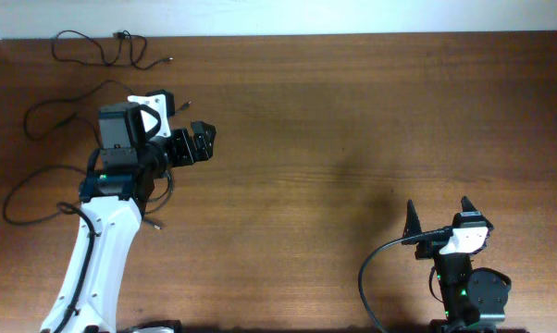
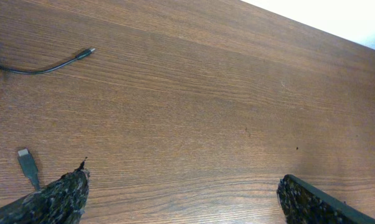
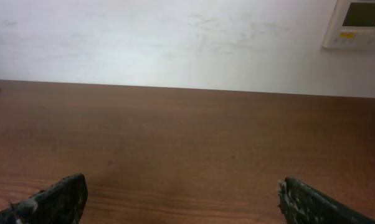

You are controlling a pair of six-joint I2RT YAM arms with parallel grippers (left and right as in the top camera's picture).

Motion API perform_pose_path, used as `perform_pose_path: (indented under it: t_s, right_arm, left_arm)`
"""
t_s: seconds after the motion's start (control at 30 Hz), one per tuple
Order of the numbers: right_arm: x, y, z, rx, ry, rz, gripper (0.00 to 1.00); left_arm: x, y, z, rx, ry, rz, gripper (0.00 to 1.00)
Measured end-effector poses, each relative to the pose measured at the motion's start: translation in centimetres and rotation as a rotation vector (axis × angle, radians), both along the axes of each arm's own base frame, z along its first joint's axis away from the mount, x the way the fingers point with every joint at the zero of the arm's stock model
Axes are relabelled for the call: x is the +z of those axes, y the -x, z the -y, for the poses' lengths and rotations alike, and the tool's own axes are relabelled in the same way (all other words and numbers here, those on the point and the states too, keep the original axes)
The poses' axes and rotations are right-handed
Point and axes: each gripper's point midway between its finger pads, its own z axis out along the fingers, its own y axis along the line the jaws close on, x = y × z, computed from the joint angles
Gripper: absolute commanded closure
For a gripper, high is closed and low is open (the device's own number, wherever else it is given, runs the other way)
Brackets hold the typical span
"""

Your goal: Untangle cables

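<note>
Three thin black cables lie loose and apart at the far left of the table. One (image 1: pixel 93 51) waves along the back edge. A second (image 1: pixel 52 104) loops beside my left arm, its plug near the wrist. A third (image 1: pixel 33 190) curves at the left edge and passes under the arm. My left gripper (image 1: pixel 207 141) is open and empty, to the right of the cables. In the left wrist view the jaws (image 2: pixel 184 193) frame bare wood, with a cable end (image 2: pixel 50 67) and a plug (image 2: pixel 27 163) to the left. My right gripper (image 1: pixel 439 213) (image 3: pixel 181 199) is open and empty at the front right.
The wooden table (image 1: pixel 352 120) ends at a white wall along the back. A thicker black robot cable (image 1: pixel 376 268) curves by the right arm's base. A wall panel (image 3: pixel 359 23) hangs behind the table in the right wrist view.
</note>
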Motion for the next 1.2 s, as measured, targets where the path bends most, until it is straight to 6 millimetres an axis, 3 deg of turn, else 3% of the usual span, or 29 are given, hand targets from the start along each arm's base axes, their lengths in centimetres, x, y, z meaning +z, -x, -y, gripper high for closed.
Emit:
perform_pose_path:
  t_s: [0.73, 0.9, 1.07, 1.2]
  right_arm:
    - [0.0, 0.0, 0.0, 0.000, 0.004, 0.000, 0.02]
    - [0.0, 0.0, 0.0, -0.002, 0.004, 0.001, 0.02]
    - [0.0, 0.0, 0.1, -0.004, 0.004, 0.001, 0.02]
    - [0.0, 0.0, 0.1, -0.003, 0.004, 0.001, 0.02]
  left_arm:
    - [-0.2, -0.1, -0.6, 0.017, -0.031, -0.002, 0.01]
    - [-2.6, 3.4, -1.0, 0.048, -0.088, -0.163, 0.01]
    - [-1.0, 6.0, -1.1, 0.079, -0.174, -0.054, 0.01]
    - [1.8, 9.8, -1.6, 0.108, -0.186, 0.055, 0.01]
